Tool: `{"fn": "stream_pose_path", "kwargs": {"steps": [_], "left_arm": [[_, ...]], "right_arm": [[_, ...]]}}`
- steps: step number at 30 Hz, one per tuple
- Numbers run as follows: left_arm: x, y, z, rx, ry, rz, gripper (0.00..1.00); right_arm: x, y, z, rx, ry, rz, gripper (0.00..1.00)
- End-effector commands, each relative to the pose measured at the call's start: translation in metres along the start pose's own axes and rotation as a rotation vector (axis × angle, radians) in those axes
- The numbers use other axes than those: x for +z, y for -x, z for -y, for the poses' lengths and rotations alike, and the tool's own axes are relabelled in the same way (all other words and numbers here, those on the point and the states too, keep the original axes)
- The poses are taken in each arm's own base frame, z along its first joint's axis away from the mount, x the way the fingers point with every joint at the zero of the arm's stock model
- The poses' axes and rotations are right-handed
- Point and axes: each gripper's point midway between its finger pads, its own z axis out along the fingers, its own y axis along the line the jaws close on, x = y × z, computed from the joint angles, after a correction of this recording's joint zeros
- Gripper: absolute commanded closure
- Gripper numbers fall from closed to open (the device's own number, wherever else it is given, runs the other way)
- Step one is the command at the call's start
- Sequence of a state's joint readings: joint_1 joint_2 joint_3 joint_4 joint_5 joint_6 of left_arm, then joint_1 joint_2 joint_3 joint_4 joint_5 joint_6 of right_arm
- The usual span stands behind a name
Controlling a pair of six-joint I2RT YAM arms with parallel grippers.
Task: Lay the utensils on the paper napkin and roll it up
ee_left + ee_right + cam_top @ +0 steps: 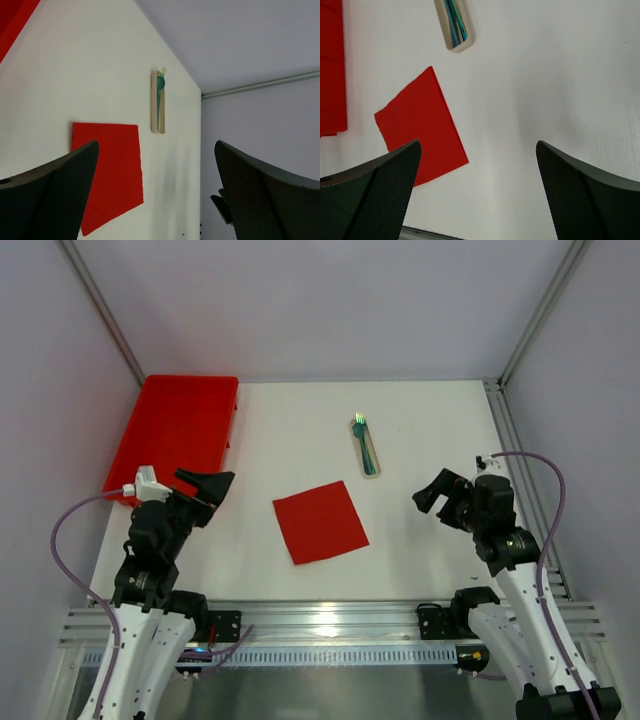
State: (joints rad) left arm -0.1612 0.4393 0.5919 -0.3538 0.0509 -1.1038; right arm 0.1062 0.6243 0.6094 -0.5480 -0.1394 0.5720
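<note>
The paper napkin (320,521) lies flat in the middle of the white table, a bright red square; it also shows in the left wrist view (111,170) and the right wrist view (420,127). The teal utensils (365,445) rest together on a pale beige strip (362,455) further back, to the right of the napkin (159,97) (456,22). My left gripper (212,490) hovers left of the napkin, open and empty. My right gripper (440,495) hangs to the right of the napkin, below the utensils, also open and empty.
A large red plastic tray (180,430) sits at the back left corner, just behind my left arm. Grey walls and metal frame posts close the table on three sides. A metal rail (320,625) runs along the near edge.
</note>
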Motion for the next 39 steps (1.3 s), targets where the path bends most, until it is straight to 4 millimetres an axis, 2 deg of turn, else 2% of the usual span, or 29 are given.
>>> {"fn": "stream_pose_path", "kwargs": {"steps": [1, 3, 7, 8, 9, 10, 13, 15, 17, 19, 20, 21, 22, 23, 24, 25, 26, 28, 29, 30, 31, 33, 35, 39], "left_arm": [[-0.013, -0.006, 0.002, 0.073, 0.003, -0.055, 0.01], [-0.017, -0.01, 0.013, 0.192, -0.044, -0.107, 0.01], [-0.029, -0.041, 0.036, 0.374, -0.21, -0.329, 0.01], [-0.028, -0.041, 0.037, 0.386, -0.215, -0.336, 0.01], [-0.026, -0.042, 0.036, 0.368, -0.203, -0.345, 0.01], [-0.025, -0.046, 0.03, 0.349, -0.176, -0.369, 0.01], [-0.021, -0.05, 0.02, 0.331, -0.133, -0.39, 0.01], [-0.021, -0.051, 0.013, 0.328, -0.099, -0.403, 0.01], [-0.02, -0.054, 0.006, 0.327, -0.067, -0.42, 0.01], [-0.02, -0.053, 0.002, 0.325, -0.043, -0.412, 0.01], [-0.02, -0.051, -0.001, 0.326, -0.026, -0.401, 0.01], [-0.019, -0.048, -0.005, 0.327, -0.002, -0.383, 0.01], [-0.019, -0.046, -0.006, 0.329, 0.005, -0.374, 0.01], [-0.019, -0.045, -0.008, 0.335, 0.016, -0.368, 0.01], [-0.019, -0.044, -0.011, 0.336, 0.029, -0.361, 0.01], [-0.019, -0.044, -0.012, 0.337, 0.039, -0.359, 0.01], [-0.019, -0.043, -0.012, 0.34, 0.04, -0.357, 0.01], [-0.017, -0.044, -0.013, 0.344, 0.042, -0.365, 0.01], [-0.017, -0.045, -0.013, 0.341, 0.043, -0.376, 0.01], [-0.016, -0.045, -0.012, 0.344, 0.036, -0.379, 0.01], [-0.014, -0.046, -0.012, 0.345, 0.039, -0.386, 0.01], [-0.012, -0.047, -0.013, 0.352, 0.039, -0.393, 0.01], [-0.01, -0.048, -0.016, 0.359, 0.048, -0.404, 0.01], [-0.003, -0.05, -0.016, 0.373, 0.055, -0.437, 0.02]], "right_arm": [[0.005, 0.008, 0.009, -0.076, -0.072, -0.029, 0.01], [0.009, 0.014, 0.006, -0.082, -0.071, -0.025, 0.01], [0.027, 0.021, -0.011, -0.114, 0.001, -0.032, 0.01], [0.04, 0.01, -0.003, -0.12, -0.046, -0.109, 0.01], [0.042, 0.018, -0.018, -0.154, -0.044, -0.123, 0.01], [0.046, 0.015, -0.009, -0.184, -0.127, -0.163, 0.01], [0.066, 0.018, -0.022, -0.271, -0.179, -0.228, 0.0], [0.08, 0.019, -0.031, -0.285, -0.158, -0.244, 0.0], [0.091, 0.023, -0.051, -0.28, -0.065, -0.24, 0.01], [0.107, 0.023, -0.058, -0.274, -0.043, -0.248, 0.01], [0.112, 0.022, -0.062, -0.274, -0.035, -0.259, 0.03], [0.117, 0.031, -0.073, -0.277, -0.016, -0.246, 0.06], [0.131, 0.024, -0.073, -0.278, -0.025, -0.283, 0.09], [0.137, 0.02, -0.081, -0.289, -0.012, -0.304, 0.12], [0.143, 0.029, -0.098, -0.305, 0.022, -0.297, 0.17], [0.158, 0.016, -0.095, -0.315, -0.002, -0.352, 0.2], [0.164, 0.025, -0.113, -0.33, 0.023, -0.335, 0.23], [0.177, 0.024, -0.12, -0.355, 0.017, -0.342, 0.31], [0.192, 0.018, -0.115, -0.36, -0.009, -0.362, 0.35], [0.198, 0.029, -0.125, -0.368, -0.001, -0.334, 0.38], [0.205, 0.031, -0.123, -0.377, -0.026, -0.33, 0.46], [0.221, 0.039, -0.125, -0.384, -0.048, -0.314, 0.55], [0.23, 0.054, -0.127, -0.4, -0.079, -0.265, 0.56], [0.243, 0.069, -0.125, -0.418, -0.114, -0.186, 0.56]]}}
